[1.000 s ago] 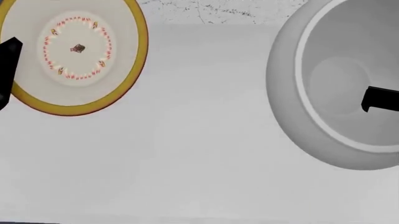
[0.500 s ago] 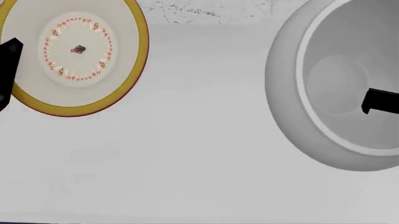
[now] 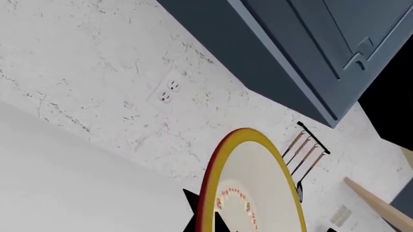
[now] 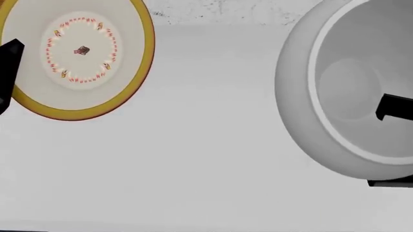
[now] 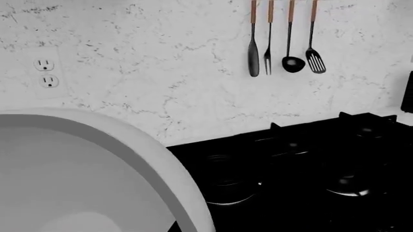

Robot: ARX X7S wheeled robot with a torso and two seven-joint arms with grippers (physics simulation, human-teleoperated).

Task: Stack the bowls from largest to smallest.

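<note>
The shallow white bowl with a yellow rim and a red-dotted ring [image 4: 81, 50] hangs at the head view's upper left. My left gripper [image 4: 7, 72] is shut on its rim at the left edge. The left wrist view shows that bowl [image 3: 258, 193] at a slant, with the black fingertips [image 3: 192, 205] either side of the rim. The round-bellied pale grey bowl [image 4: 348, 92] fills the right side. My right gripper [image 4: 392, 145] is shut on its wall, one finger inside and one outside. It also shows in the right wrist view [image 5: 77, 179]. The cream bowl is out of view.
A pale counter [image 4: 193, 159] lies below both bowls, with the speckled backsplash [image 4: 219, 9] behind. The right wrist view shows a black stove [image 5: 310, 169], hanging utensils [image 5: 284, 38] and a wall outlet [image 5: 46, 72]. The left wrist view shows a blue cabinet [image 3: 290, 43].
The grey bowl has shifted slightly, and the right gripper's outer finger now shows under its lower edge. The yellow-rimmed bowl has held its place.
</note>
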